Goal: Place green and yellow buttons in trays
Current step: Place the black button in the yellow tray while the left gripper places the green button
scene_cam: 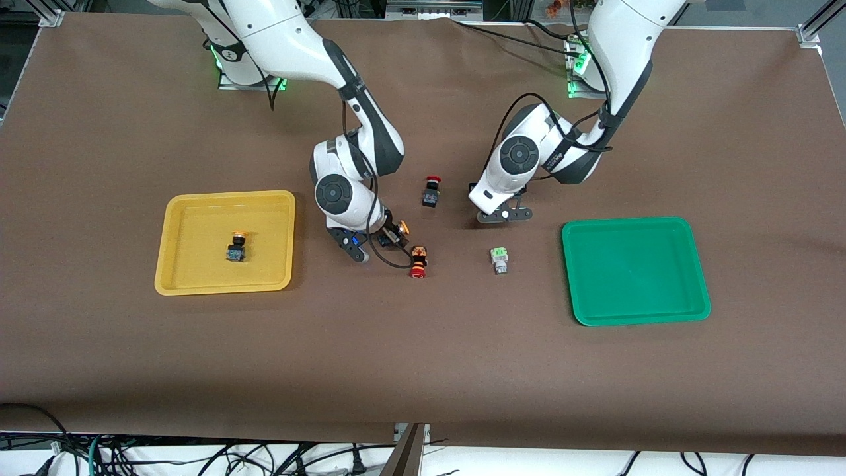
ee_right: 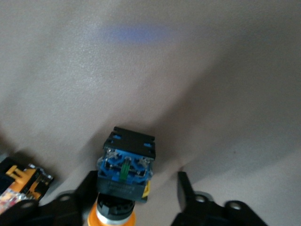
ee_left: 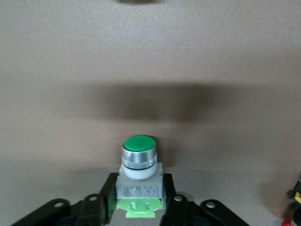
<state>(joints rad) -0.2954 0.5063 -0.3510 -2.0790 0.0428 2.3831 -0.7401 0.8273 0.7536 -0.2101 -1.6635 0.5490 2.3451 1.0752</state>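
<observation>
Brown cloth covered the bench [scene_cam: 423, 370]. Over its middle the right gripper [ee_right: 136, 190] sat with one orange-yellow-capped, black-blue-bodied push-button [ee_right: 124, 169] between its spread fingers, though whether they pressed it could not be told; a red-capped button [scene_cam: 418, 261] lay just beside. Another orange-capped button [scene_cam: 237, 246] lay in the shallow yellow plastic tray [scene_cam: 173, 264] toward the right arm's end. The left gripper [ee_left: 138, 207] clasped a light-green-capped, whitish-grey button [ee_left: 139, 162] just above the cloth. Near it lay the green tray [scene_cam: 634, 317].
</observation>
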